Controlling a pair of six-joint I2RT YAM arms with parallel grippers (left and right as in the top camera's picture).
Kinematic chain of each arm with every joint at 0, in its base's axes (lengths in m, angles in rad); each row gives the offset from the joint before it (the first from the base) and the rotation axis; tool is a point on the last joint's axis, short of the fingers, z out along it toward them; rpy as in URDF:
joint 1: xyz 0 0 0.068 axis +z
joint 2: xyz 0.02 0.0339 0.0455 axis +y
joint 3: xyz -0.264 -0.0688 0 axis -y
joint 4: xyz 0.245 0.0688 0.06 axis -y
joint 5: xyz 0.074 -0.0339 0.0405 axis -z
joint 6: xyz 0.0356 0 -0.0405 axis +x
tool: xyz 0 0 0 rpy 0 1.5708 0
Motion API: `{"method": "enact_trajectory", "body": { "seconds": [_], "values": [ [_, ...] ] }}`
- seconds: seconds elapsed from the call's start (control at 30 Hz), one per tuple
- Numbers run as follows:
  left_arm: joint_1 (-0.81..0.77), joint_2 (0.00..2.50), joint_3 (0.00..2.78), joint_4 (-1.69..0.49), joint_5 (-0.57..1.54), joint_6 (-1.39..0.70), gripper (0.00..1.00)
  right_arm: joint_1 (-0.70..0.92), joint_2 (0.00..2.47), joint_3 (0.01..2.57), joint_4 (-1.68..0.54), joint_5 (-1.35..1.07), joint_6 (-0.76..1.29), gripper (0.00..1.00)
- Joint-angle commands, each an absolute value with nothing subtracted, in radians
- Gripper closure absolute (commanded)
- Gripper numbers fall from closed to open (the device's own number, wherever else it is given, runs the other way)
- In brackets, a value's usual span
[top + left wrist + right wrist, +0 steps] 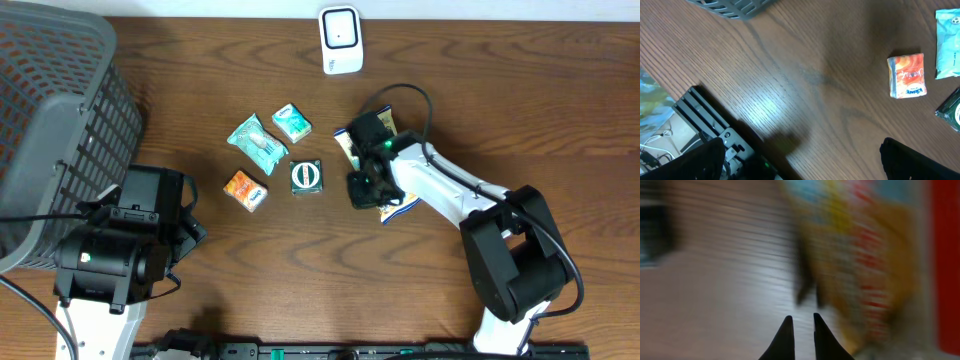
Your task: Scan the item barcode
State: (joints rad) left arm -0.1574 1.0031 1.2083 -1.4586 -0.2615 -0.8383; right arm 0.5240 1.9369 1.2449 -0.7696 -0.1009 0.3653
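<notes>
Look near the middle of the table [520, 110] for the snack packet [393, 208], under the right claw [801, 320], pinched together, maybe on nothing. Could shove the packet away if lowered shut like that.

Overhead: straight down, whole surface [520, 90] in frame. Left wrist: high, looking down on the surface, shares orange packet [907, 76] with overhead. Right wrist: very close, blurred, right pincer [800, 319] at bottom edge.

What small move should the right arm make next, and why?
Probably open the right pincer and close on the snack packet: its tips stand nearly together, empty, and the packet lies just ahead, apart from the white scanner.
</notes>
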Motion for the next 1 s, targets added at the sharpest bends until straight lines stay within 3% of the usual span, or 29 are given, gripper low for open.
{"method": "enact_trajectory", "body": {
  "seconds": [0.0, 0.1, 0.3, 0.43, 0.6, 0.77, 0.97],
  "values": [
    [-0.154, 0.999, 1.228, -1.461, -0.278, -0.848, 0.02, 0.481, 1.938, 1.209, -0.771, 0.014, 0.449, 0.93],
    [-0.154, 0.999, 1.228, -1.461, -0.278, -0.848, 0.02, 0.431, 1.938, 1.209, -0.796, 0.065, 0.449, 0.99],
    [-0.154, 0.999, 1.228, -1.461, -0.278, -0.848, 0.02, 0.310, 1.936, 1.320, -0.865, 0.190, 0.445, 0.98],
    [-0.154, 0.999, 1.228, -1.462, -0.278, -0.848, 0.02, 0.241, 1.936, 1.499, -0.912, 0.174, 0.383, 0.91],
    [-0.154, 0.999, 1.228, -1.461, -0.278, -0.847, 0.03, 0.215, 1.936, 1.690, -0.920, -0.080, 0.332, 0.89],
    [-0.154, 0.999, 1.228, -1.462, -0.278, -0.848, 0.02, 0.239, 1.944, 1.697, -0.783, -0.198, 0.332, 0.85],
    [-0.154, 0.999, 1.228, -1.461, -0.278, -0.848, 0.02, 0.318, 2.029, 1.691, -0.636, -0.197, 0.332, 0.71]
  ]
}}
